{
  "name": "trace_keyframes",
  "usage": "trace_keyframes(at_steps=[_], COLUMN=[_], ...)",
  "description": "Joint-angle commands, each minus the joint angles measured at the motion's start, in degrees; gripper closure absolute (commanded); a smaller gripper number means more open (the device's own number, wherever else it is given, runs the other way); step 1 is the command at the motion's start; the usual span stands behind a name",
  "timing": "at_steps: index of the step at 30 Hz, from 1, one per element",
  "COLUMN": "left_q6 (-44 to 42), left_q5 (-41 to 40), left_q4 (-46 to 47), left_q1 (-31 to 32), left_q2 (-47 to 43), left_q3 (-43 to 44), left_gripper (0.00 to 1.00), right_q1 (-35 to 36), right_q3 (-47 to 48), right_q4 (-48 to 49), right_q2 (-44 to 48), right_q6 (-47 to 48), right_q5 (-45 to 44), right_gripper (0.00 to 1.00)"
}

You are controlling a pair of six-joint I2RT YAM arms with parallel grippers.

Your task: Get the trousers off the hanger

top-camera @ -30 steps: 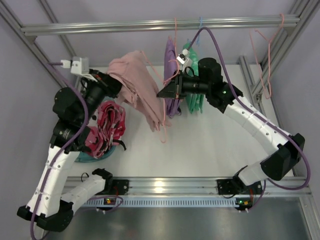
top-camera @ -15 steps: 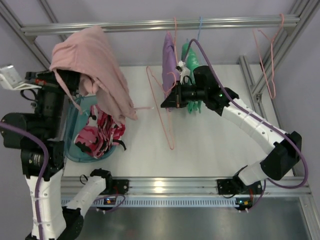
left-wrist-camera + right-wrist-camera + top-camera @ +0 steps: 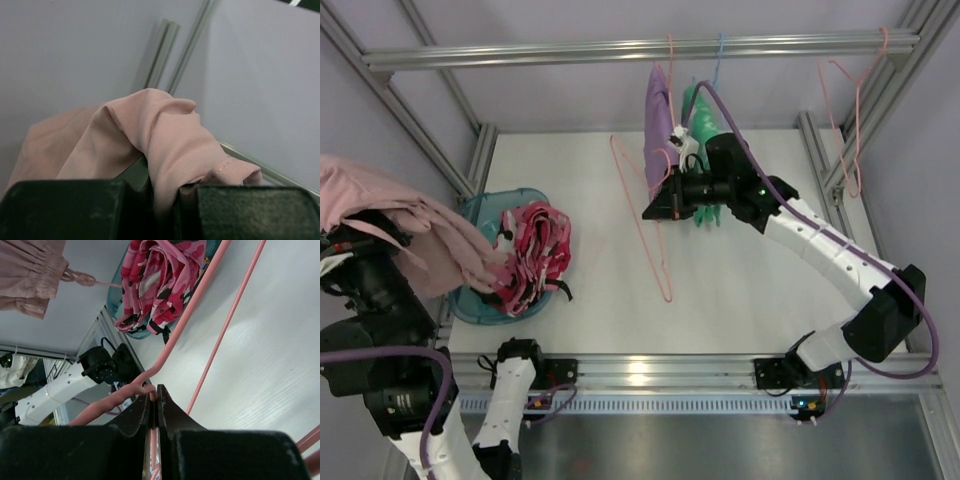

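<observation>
1. At the far left, past the edge of the tabletop (image 3: 750, 285), the left tool (image 3: 162, 195) is shut tight on a fold of the pink trousers (image 3: 415, 235).
2. The trousers hang from it in a soft bunch, near the blue basket (image 3: 470, 212).
3. They are well apart from the pink wire hanger (image 3: 188, 315).
4. In the middle, the right tool (image 3: 655, 205) pinches that hanger, which looks bare.
5. I think the pulling-off step is done.
6. Next, the left arm likely needs to swing over the basket, go down and let the trousers drop in.
</observation>
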State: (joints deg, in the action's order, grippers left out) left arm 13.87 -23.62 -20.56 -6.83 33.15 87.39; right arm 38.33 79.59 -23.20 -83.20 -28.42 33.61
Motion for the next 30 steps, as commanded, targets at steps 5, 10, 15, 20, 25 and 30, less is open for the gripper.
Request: trace_keyframes(at_steps=[5,10,15,20,25,30], left_q6=[-11.58,-15.89,-14.05,-8.78,-4.74,-2.53], left_q5=[-11.08,-14.61,-7.43,9.10,12.36,11.76], left_q4=[-0.80,-0.80,-0.45,2.44,2.80,2.54], left_q1=[-1.61,-1.70,-1.70,-1.69,-1.69,-1.61], left_q2=[-1.59,-3.61,-5.55,-3.54,1.56,6.40], left_q3=[-6.26,-17.33,-26.29,-28.68,-31.66,-38.07], left_gripper=[1.00,1.00,1.00,1.00,1.00,1.00], right_q1=[1.66,2.45,2.72,2.72,2.72,2.72], right_q3=[2.32,5.22,5.57,6.19,6.01,6.36], right_q4=[2.63,1.49,1.05,-1.14,-2.02,-5.62], right_q2=[3.39,2.52,3.30,4.36,5.50,6.99], right_q6=[0.21,0.12,1.26,3.55,4.17,6.10], right_q5=[0.76,1.37,1.90,1.90,2.25,2.17], right_gripper=[1.00,1.00,1.00,1.00,1.00,1.00])
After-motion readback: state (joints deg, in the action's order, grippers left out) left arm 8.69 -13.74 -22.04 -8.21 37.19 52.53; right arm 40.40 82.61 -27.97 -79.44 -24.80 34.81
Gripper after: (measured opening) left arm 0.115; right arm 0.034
